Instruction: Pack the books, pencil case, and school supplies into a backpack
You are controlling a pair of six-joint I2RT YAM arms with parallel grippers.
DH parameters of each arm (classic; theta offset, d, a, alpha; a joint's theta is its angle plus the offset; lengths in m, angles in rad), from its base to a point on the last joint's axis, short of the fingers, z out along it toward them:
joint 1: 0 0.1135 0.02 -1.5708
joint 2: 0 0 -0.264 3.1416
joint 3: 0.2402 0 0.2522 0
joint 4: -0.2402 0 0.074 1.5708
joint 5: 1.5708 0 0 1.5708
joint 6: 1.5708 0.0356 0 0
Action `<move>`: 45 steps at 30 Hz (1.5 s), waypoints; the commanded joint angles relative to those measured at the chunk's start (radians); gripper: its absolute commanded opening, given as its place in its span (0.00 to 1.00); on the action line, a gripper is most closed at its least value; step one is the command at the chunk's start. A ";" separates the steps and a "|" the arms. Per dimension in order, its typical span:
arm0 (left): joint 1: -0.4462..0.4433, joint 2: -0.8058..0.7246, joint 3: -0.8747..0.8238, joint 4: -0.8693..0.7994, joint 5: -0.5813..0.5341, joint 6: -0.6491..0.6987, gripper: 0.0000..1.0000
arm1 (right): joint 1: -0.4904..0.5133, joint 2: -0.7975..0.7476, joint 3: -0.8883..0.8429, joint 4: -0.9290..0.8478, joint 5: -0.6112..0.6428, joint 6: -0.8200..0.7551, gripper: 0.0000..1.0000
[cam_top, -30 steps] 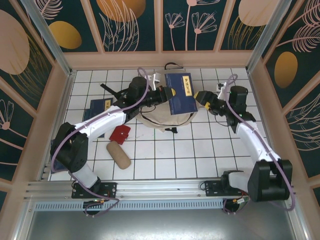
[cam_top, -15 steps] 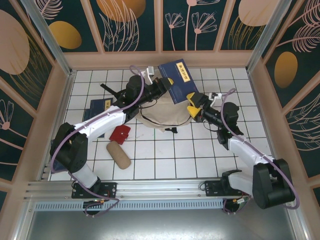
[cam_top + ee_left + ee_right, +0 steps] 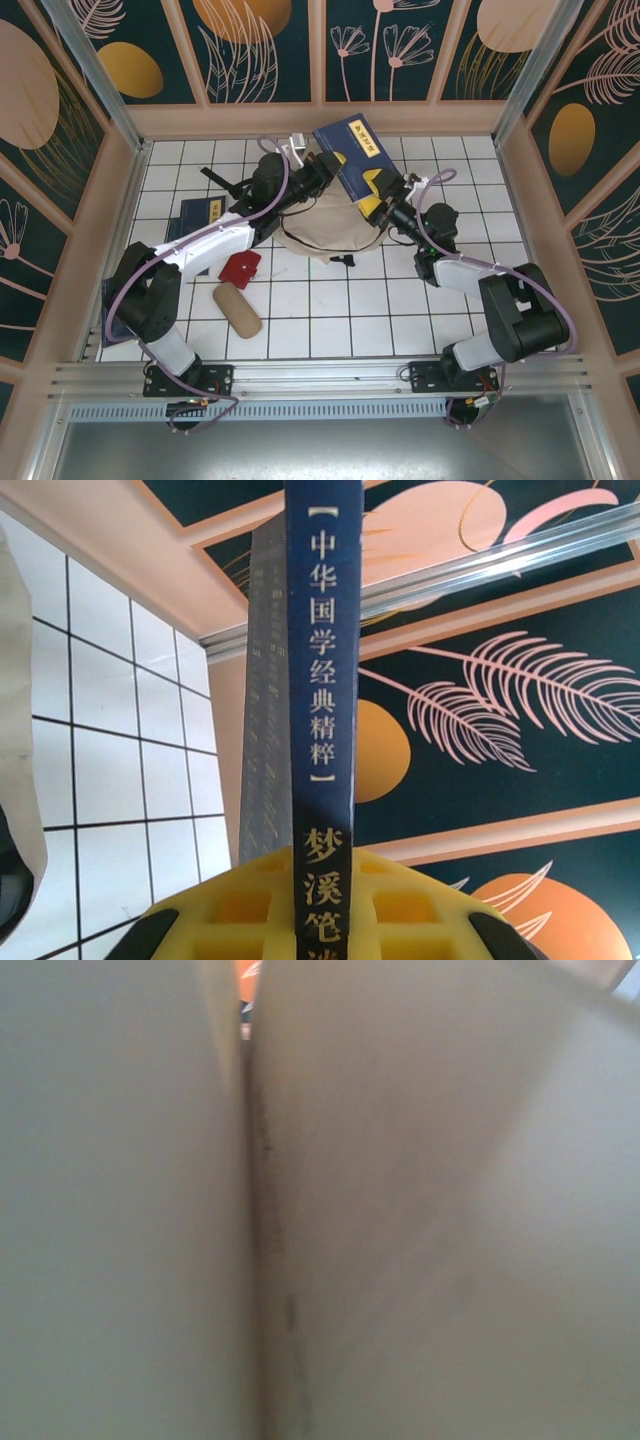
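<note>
Book (image 3: 352,150) clamped in your left gripper (image 3: 322,180); right gripper (image 3: 378,200), width unclear, has swung in to the book's lower end, about to close on it.

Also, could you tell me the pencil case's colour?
Tan; the pencil case shows best in the top external view.

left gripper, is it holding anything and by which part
Yes: the left gripper is shut on a thin navy blue book with a yellow label, pinching its covers near the middle of the spine edge.
</note>
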 commanded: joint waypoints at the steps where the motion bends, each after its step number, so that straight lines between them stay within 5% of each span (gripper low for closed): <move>1: 0.006 -0.010 -0.016 0.072 -0.039 -0.034 0.01 | 0.004 -0.023 0.000 0.145 0.055 0.021 0.78; 11: 0.006 -0.020 -0.034 0.065 -0.028 -0.020 0.00 | -0.018 -0.075 0.001 0.000 0.060 -0.020 0.46; 15: 0.006 -0.025 -0.053 0.059 -0.016 -0.014 0.01 | -0.027 -0.098 0.027 -0.121 0.055 -0.080 0.22; 17: 0.006 -0.029 -0.061 0.043 -0.007 -0.007 0.09 | -0.031 -0.123 0.039 -0.207 0.062 -0.138 0.09; 19: 0.006 -0.038 -0.066 -0.010 -0.016 0.023 0.30 | -0.038 -0.163 0.054 -0.333 0.075 -0.220 0.02; 21: 0.005 -0.043 -0.042 -0.153 -0.040 0.101 0.52 | -0.057 -0.228 0.076 -0.515 0.103 -0.338 0.00; 25: 0.006 -0.008 0.034 -0.452 -0.083 0.330 0.72 | -0.109 -0.365 0.126 -0.897 0.212 -0.590 0.00; 31: -0.032 0.110 0.124 -0.696 -0.104 0.607 0.75 | -0.226 -0.495 0.109 -1.169 0.268 -0.773 0.00; 36: -0.134 0.248 0.315 -0.904 -0.244 0.843 0.73 | -0.305 -0.564 0.059 -1.231 0.249 -0.798 0.00; 45: -0.160 0.498 0.571 -1.097 -0.218 0.947 0.73 | -0.358 -0.584 0.015 -1.238 0.198 -0.772 0.00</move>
